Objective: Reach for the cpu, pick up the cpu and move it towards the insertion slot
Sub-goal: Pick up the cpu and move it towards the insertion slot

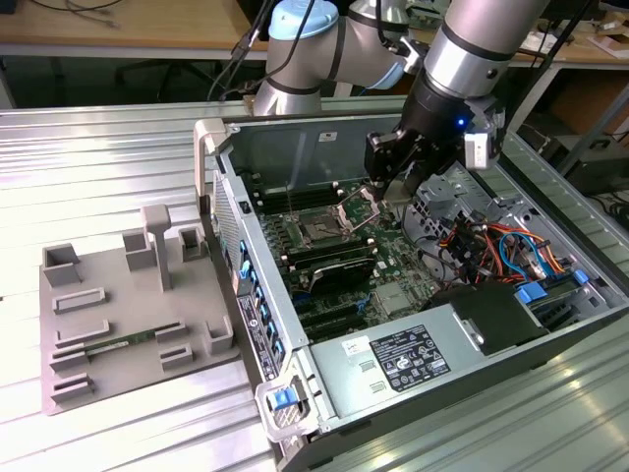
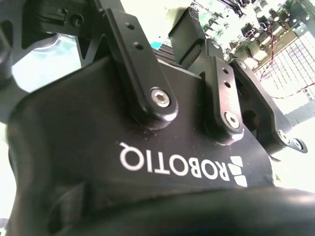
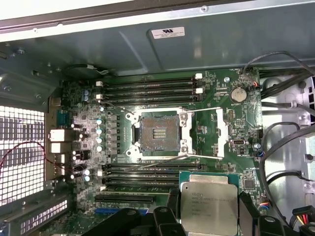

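In the first wrist view the cpu [image 3: 209,202], a square chip with a silvery metal top, sits between my two black fingers [image 3: 172,202], so my gripper [image 3: 209,211] is shut on it. It hangs above the green board, a short way off the insertion slot [image 3: 158,133], whose dark square socket lies bare with its metal frame swung open. In the exterior view my gripper [image 1: 395,185] is inside the open computer case, just above and to that view's right of the insertion slot [image 1: 322,233]. The second wrist view looks along the gripper's black body [image 2: 162,162].
Long black memory slots [image 3: 152,86] run on both sides of the socket. Coloured cables [image 1: 496,246] and a drive cage crowd the case at the exterior view's right, with the power supply [image 1: 413,359] in front. A grey plastic tray [image 1: 108,324] holding a green memory stick [image 1: 118,344] lies outside the case.
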Motion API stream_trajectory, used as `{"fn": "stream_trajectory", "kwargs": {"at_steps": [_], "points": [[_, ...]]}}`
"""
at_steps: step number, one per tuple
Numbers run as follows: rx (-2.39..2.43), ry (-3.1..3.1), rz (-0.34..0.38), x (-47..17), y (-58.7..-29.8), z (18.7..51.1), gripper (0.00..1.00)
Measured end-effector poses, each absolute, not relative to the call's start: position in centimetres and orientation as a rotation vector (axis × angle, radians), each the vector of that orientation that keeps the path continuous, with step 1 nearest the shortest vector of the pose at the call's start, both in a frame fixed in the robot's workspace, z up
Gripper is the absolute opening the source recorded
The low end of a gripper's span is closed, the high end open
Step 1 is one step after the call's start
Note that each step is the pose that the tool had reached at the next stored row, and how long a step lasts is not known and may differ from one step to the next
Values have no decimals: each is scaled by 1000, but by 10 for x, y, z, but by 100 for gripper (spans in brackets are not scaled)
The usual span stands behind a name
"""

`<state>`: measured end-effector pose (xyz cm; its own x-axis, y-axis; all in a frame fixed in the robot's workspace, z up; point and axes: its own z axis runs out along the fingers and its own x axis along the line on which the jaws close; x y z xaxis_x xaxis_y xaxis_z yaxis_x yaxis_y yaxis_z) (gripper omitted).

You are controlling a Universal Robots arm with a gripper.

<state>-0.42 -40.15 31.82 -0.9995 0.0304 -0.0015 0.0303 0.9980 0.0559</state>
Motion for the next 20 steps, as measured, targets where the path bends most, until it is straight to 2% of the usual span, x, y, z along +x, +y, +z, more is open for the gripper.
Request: {"fn": "stream_trajectory", "kwargs": {"at_steps": [20], "points": [[7, 3139, 88, -13, -390, 312, 55]]}}
